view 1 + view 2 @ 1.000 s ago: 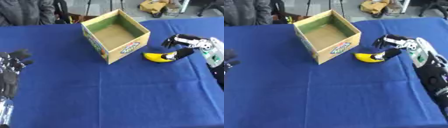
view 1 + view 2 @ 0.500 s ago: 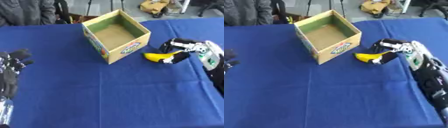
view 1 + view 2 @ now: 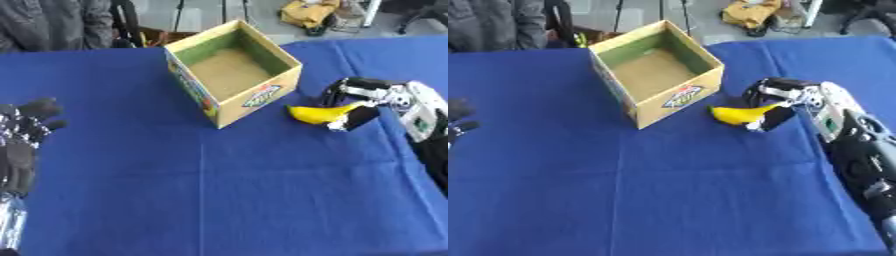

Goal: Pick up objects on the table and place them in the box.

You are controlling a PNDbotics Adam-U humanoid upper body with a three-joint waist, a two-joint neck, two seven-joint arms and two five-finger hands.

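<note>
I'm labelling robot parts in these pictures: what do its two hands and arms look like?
The right hand has black fingers with silver-white joints; behind it the forearm is a white casing with a small greenish patch, turning black farther back. The left hand is black with pale silver flecks at the joints. No cables show.

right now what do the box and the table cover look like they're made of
The box looks like cardboard: matte brown inside, thin straight walls, printed outer sides. The table cover seems to be blue cloth, matte with a faint crease line, though the weave can't be made out.
</note>
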